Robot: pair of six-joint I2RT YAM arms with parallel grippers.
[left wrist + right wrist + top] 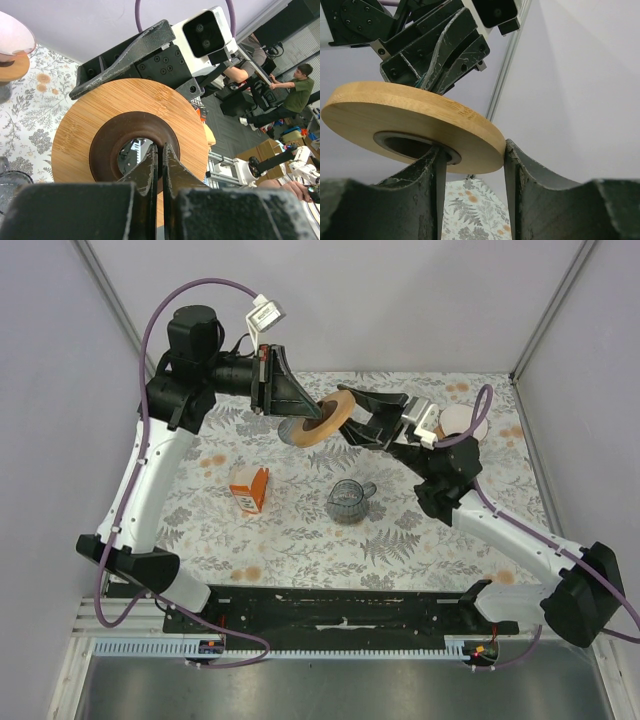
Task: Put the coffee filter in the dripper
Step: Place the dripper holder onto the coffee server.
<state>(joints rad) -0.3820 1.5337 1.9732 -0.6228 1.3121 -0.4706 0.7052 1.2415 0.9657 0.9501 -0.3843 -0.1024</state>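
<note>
The dripper [335, 416], a wooden orange ring with a dark centre hole [127, 150], hangs tilted in the air over the back of the table. My left gripper [318, 412] [160, 147] is shut on the inner lip of that hole. From the right, my right gripper [350, 418] [472, 147] straddles the ring's wall: one finger reaches up into the hole, the other touches the outer edge [500, 145], and a small gap still shows at the inner finger. A pale rounded shape that may be the coffee filter [462, 423] [12, 35] rests on a wooden disc at the back right.
An orange-and-white paper packet [250, 490] stands left of centre. A clear glass jug [347, 502] sits mid-table. A dark grey ribbed cone [293, 433] lies just under the raised ring. Grey walls close in the back and both sides.
</note>
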